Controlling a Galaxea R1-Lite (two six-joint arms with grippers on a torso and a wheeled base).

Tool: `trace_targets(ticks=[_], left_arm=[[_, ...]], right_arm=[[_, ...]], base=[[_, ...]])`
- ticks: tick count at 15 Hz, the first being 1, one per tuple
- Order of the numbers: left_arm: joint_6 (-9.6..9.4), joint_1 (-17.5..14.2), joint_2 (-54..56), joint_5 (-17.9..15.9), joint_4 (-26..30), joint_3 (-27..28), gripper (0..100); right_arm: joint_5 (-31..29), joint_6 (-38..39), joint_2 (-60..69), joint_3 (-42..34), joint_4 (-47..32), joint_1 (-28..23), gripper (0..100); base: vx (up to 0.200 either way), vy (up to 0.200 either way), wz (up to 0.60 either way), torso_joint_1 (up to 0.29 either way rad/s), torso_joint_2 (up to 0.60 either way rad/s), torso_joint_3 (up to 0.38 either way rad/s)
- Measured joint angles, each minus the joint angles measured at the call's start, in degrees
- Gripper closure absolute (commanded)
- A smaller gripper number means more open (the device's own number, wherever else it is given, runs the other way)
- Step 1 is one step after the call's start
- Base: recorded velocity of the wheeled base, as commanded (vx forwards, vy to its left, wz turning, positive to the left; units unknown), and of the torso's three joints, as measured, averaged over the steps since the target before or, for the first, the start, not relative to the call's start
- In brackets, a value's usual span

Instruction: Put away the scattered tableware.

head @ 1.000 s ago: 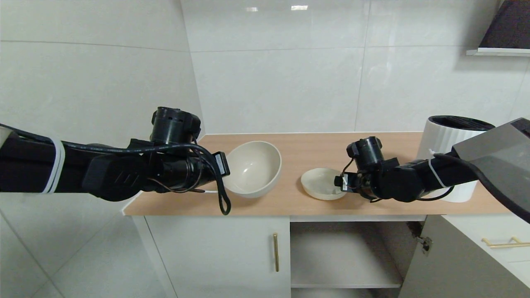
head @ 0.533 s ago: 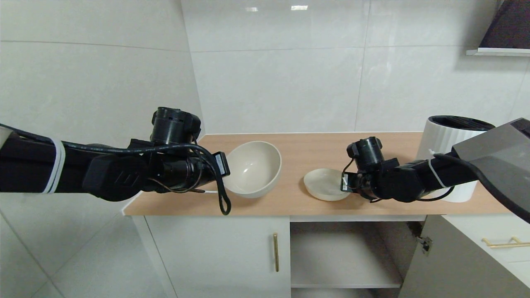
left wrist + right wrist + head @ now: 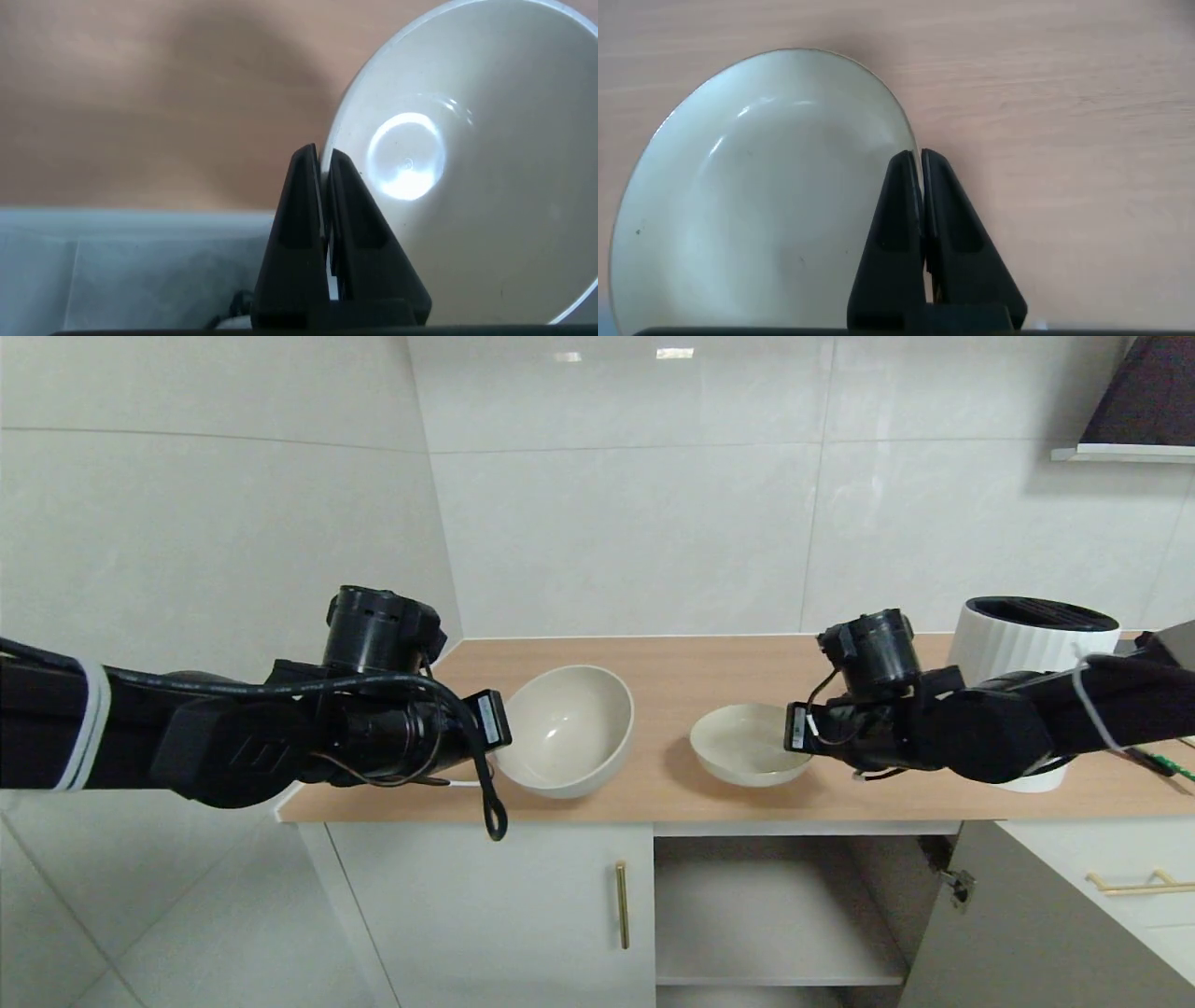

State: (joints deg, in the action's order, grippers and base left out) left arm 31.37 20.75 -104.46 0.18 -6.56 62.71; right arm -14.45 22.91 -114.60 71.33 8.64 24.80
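A large cream bowl (image 3: pixel 565 728) hangs tilted over the wooden counter (image 3: pixel 672 677) near its front left edge. My left gripper (image 3: pixel 498 747) is shut on its rim, seen close up in the left wrist view, where the gripper (image 3: pixel 324 161) pinches the bowl (image 3: pixel 467 187). To the right, a small shallow cream bowl (image 3: pixel 752 747) is held just above the counter and casts a shadow below. My right gripper (image 3: pixel 801 739) is shut on its near rim; the right wrist view shows that gripper (image 3: pixel 921 161) clamped on the bowl's edge (image 3: pixel 766 196).
A white ribbed canister (image 3: pixel 1027 644) stands at the counter's right, behind my right arm. Below the counter an open cabinet shows a shelf (image 3: pixel 775 905), its door (image 3: pixel 1027 933) swung out to the right. A closed door with a gold handle (image 3: pixel 621 903) is beside it. Tiled walls enclose the counter's back and left.
My right gripper has lifted the small bowl up and slightly right, levelling it. My left arm has shifted a little down and left with the large bowl.
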Motion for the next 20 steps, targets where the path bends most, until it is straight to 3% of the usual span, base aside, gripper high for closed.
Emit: trace_targets(ticks=[2, 3, 4, 6, 12, 16, 20], left_arm=[[-0.41, 0.0, 2.8, -4.1, 0.0, -2.5, 100], [-1.51, 0.0, 4.5, -6.6, 0.0, -4.4, 100], [-3.04, 0.0, 6.0, -7.8, -0.1, -6.4, 100], [-4.33, 0.0, 8.7, -8.5, 0.0, -9.5, 100], [-4.28, 0.3, 10.5, -9.8, 0.0, -11.9, 100], [-3.58, 1.3, 9.1, -9.7, 0.0, -11.9, 100], [-3.04, 1.7, 8.4, -9.6, -0.1, -11.7, 100]], right_arm=[[2.5, -0.3, 4.7, -3.9, -2.0, 0.0, 100], [3.4, -0.4, 6.7, -5.9, -3.5, 0.0, 100], [3.5, -0.4, 8.0, -7.4, -3.7, 0.0, 100], [3.5, -0.4, 9.9, -10.0, -3.7, 0.0, 100], [10.8, -0.9, 16.0, -17.7, -3.3, -3.7, 100], [11.3, -2.1, 18.6, -18.6, -3.2, -4.5, 100], [11.3, -2.4, 18.6, -18.7, -3.3, -4.4, 100]], base=[[0.0, 0.0, 0.0, 0.0, 0.0, 0.0], [0.0, 0.0, 0.0, 0.0, 0.0, 0.0], [0.0, 0.0, 0.0, 0.0, 0.0, 0.0], [0.0, 0.0, 0.0, 0.0, 0.0, 0.0], [0.0, 0.0, 0.0, 0.0, 0.0, 0.0], [-0.2, 0.0, 0.0, 0.006, 0.0, 0.005], [0.0, 0.0, 0.0, 0.0, 0.0, 0.0]])
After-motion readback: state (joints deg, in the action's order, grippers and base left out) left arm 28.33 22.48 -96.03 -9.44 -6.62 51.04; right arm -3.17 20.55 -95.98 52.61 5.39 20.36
